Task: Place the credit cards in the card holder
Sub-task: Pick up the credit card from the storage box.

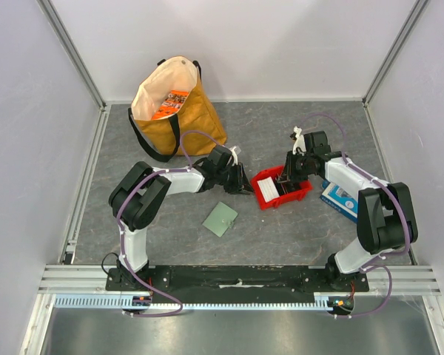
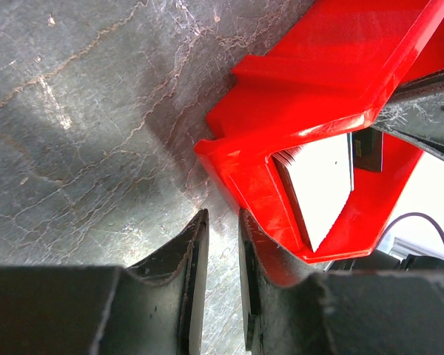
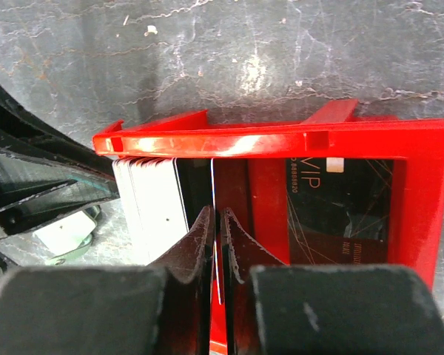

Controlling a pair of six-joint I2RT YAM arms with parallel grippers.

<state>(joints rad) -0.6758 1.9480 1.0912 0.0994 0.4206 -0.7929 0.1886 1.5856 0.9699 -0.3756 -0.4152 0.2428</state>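
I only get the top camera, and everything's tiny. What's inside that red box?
Observer: The right wrist camera shows white cards standing on edge at one end of the red bin.
Operator: Did the right claw grab one?
Observer: The right gripper looks closed on one thin card standing edge-on beside that stack.

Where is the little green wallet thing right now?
In the top view, the card holder lies flat on the table near the middle, just in front and left of the red bin.
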